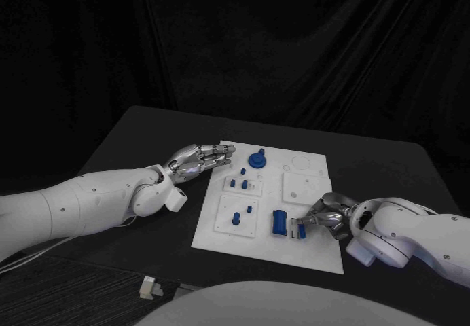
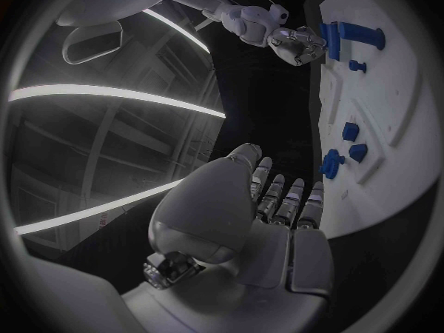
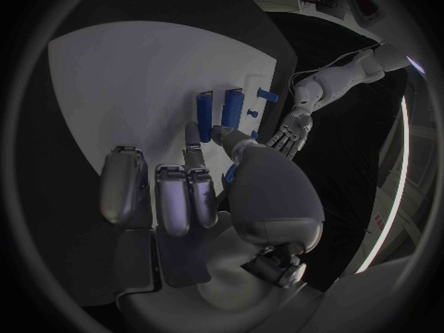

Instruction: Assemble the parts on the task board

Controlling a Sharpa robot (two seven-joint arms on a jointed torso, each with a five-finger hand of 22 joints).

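The white task board lies in the middle of the black table. My left hand lies flat with straight fingers at the board's far left edge and holds nothing; it is also seen from the wrist. My right hand is at the board's near right part, and thumb and a finger pinch a small blue part. Just to its left stands a tall blue block. A round blue knob sits at the far edge, with small blue pegs below it.
Two more small blue pieces stand in the near left plate of the board. A white square plate lies raised on the board's right half. A small white object lies off the table near its front left corner.
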